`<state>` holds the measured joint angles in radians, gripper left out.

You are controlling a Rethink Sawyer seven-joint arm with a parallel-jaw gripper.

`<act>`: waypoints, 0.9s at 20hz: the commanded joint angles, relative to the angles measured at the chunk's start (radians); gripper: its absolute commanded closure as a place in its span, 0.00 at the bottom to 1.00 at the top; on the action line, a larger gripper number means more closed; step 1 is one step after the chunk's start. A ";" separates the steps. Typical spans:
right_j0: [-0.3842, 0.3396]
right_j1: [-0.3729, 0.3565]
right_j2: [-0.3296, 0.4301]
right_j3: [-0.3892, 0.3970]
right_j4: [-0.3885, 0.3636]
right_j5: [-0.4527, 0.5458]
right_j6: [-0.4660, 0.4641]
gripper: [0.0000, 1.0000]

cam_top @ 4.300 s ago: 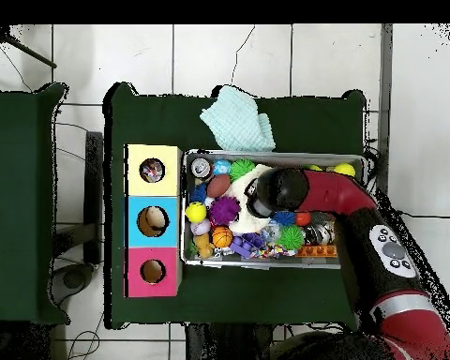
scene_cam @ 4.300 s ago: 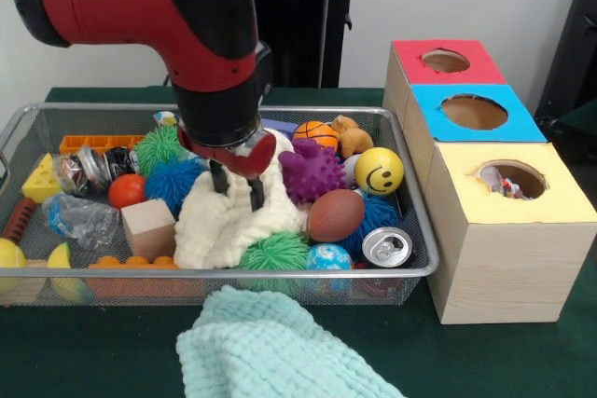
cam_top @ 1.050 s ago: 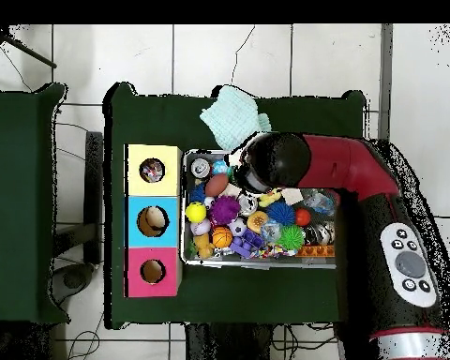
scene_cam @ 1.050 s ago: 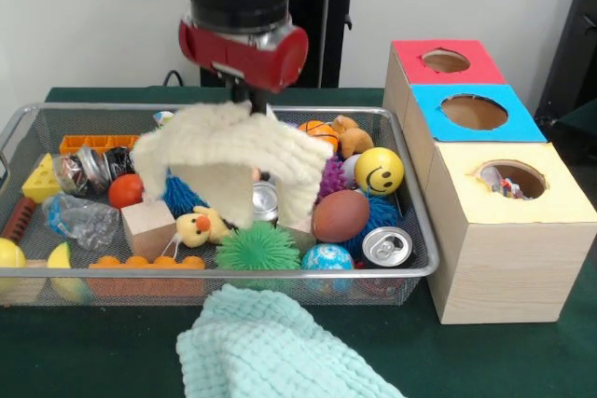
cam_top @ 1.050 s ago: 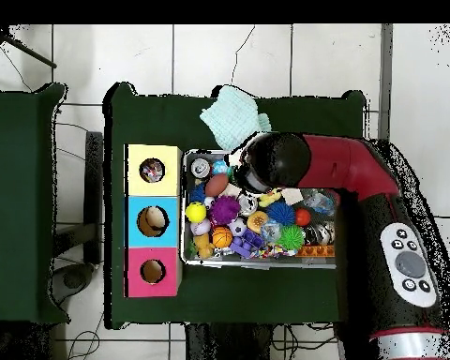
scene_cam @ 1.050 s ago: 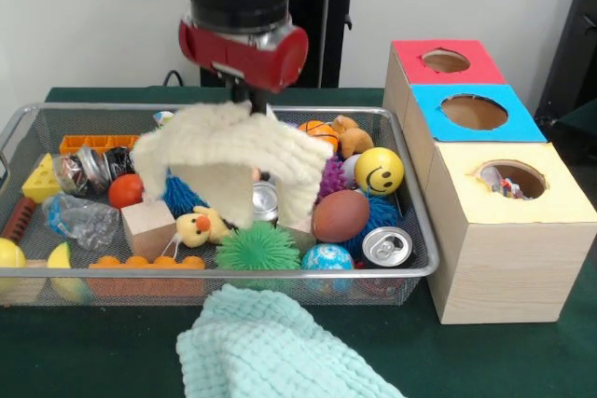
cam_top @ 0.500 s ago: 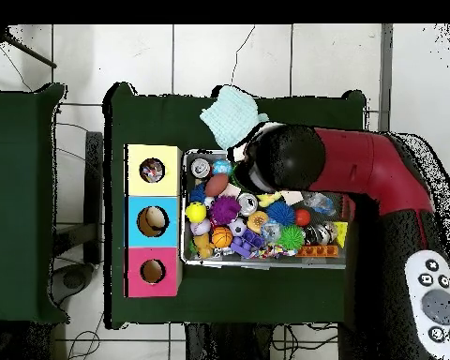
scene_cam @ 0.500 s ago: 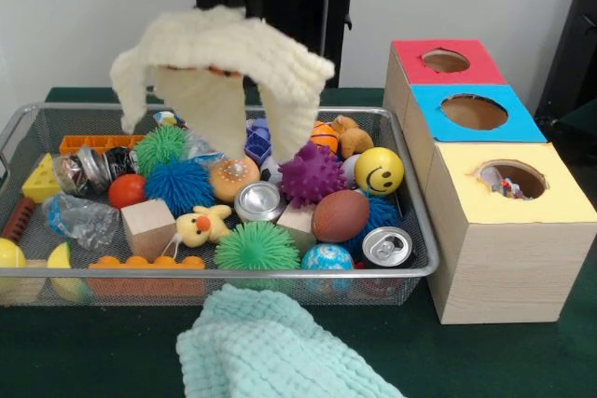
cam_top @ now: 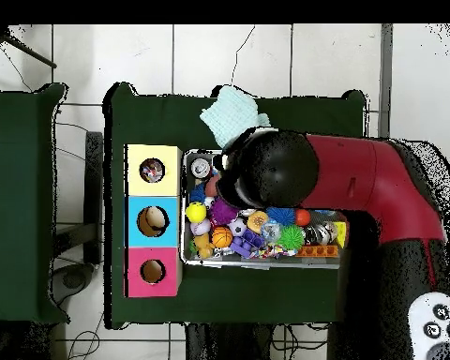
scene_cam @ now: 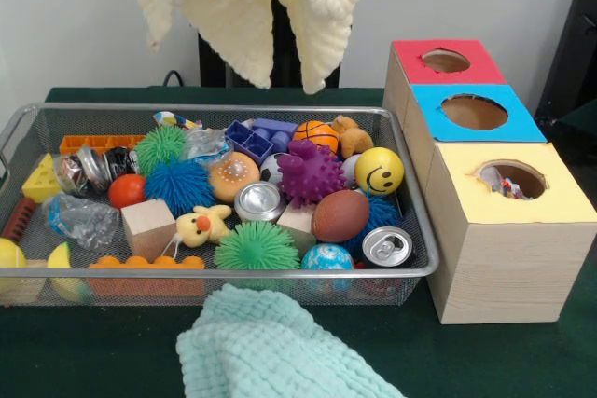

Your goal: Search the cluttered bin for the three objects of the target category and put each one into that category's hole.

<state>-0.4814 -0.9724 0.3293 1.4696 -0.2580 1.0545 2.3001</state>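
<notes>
Green cloth covers the table (scene_cam: 112, 361), and a wire bin (scene_cam: 410, 272) full of toys sits on it. High above the bin hangs a cream cloth (scene_cam: 247, 6), up at the very top edge of the front view. It droops down in floppy folds, well clear of the toys below. A bit of red and orange shows just under its top fold, but the gripper itself is hidden by the cloth and cut off by the edge, yet you can tell it is pinching the cloth, as the cloth hangs in mid-air. From overhead, the big red and black arm (cam_top: 360, 183) covers the near part of the bin.

In the bin lie a yellow smiley ball (scene_cam: 379, 171), a brown football (scene_cam: 338, 215), a purple spiky ball (scene_cam: 312, 172), two cans (scene_cam: 386, 246), a little duck (scene_cam: 199, 226) and a wooden block (scene_cam: 148, 227). A mint towel (scene_cam: 270, 347) lies on the table in front of the bin. Beside the bin stand three boxes with holes: red (scene_cam: 446, 61), blue (scene_cam: 474, 112) and yellow (scene_cam: 511, 180).
</notes>
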 commanded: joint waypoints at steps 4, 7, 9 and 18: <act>-0.002 -0.042 -0.037 0.136 0.014 0.125 -0.042 1.00; -0.014 -0.023 -0.031 0.144 0.006 0.086 -0.056 1.00; -0.022 -0.009 -0.027 0.148 0.002 0.063 -0.064 1.00; -0.046 0.004 -0.013 0.190 -0.003 -0.010 -0.086 1.00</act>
<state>-0.4943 -1.0103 0.3286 1.4946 -0.2578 1.0796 2.3001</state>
